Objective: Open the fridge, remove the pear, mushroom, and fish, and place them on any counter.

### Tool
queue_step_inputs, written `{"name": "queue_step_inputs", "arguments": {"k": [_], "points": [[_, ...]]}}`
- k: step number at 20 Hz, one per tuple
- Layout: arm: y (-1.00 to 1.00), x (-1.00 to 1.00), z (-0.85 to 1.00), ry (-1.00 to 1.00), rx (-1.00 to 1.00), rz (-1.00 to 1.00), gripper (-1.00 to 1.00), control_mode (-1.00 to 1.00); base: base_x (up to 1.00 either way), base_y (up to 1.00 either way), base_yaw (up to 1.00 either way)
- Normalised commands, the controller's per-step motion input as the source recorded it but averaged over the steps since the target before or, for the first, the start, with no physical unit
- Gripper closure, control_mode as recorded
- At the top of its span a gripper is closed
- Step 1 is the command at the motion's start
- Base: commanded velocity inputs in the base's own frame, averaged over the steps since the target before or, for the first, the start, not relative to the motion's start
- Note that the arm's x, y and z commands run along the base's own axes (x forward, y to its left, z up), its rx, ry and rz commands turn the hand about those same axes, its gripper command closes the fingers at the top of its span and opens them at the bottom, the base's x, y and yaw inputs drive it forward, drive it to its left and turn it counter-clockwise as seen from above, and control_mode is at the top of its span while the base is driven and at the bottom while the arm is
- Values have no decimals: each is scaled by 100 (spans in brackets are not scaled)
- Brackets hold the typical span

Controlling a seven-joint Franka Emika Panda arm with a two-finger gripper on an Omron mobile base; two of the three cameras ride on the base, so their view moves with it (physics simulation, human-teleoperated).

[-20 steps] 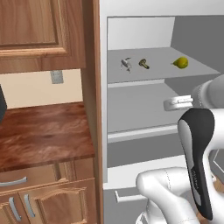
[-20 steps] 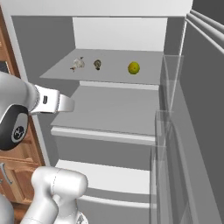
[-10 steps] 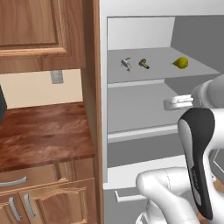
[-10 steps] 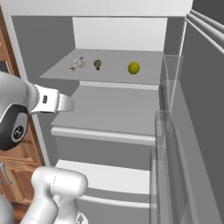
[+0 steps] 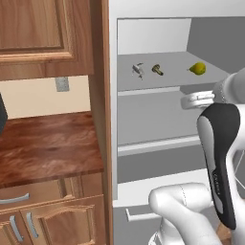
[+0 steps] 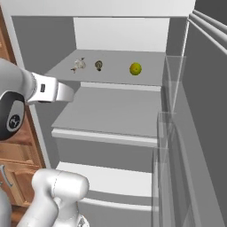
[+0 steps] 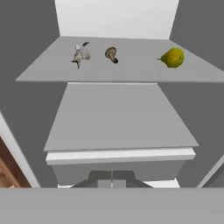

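Note:
The fridge (image 5: 158, 119) stands open, its grey-white shelves bare to me. On the upper shelf lie the silvery fish (image 7: 80, 54) at the left, the brown mushroom (image 7: 111, 54) in the middle and the yellow-green pear (image 7: 173, 57) at the right; they show as fish (image 5: 138, 70), mushroom (image 5: 157, 70), pear (image 5: 197, 68) in the left base view. My gripper (image 7: 111, 179) hangs in front of the middle shelf, below and short of the three items, fingers together with nothing in them. The white hand (image 6: 57, 92) reaches in from the left.
The dark reddish-brown counter (image 5: 45, 148) lies left of the fridge, over wooden cabinets (image 5: 52, 220) and under a wall cabinet (image 5: 45, 36). The open fridge door with clear bins (image 6: 177, 133) stands at the right. A lower drawer front (image 5: 136, 208) sits under the shelves.

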Motion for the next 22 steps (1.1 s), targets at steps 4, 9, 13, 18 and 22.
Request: {"name": "queue_step_inputs", "arguments": {"k": [4, 9, 13, 18, 22], "points": [[0, -1, -8, -3, 0, 1, 100, -100, 0, 0, 0], [4, 0, -19, -2, 2, 1, -100, -100, 0, 0, 0], [1, 12, 0, -1, 0, 0, -100, -100, 0, 0, 0], [3, 52, 12, 0, 5, 0, -100, -100, 0, 0, 0], [0, 69, 5, -1, 11, 4, -100, -100, 0, 0, 0]]}}
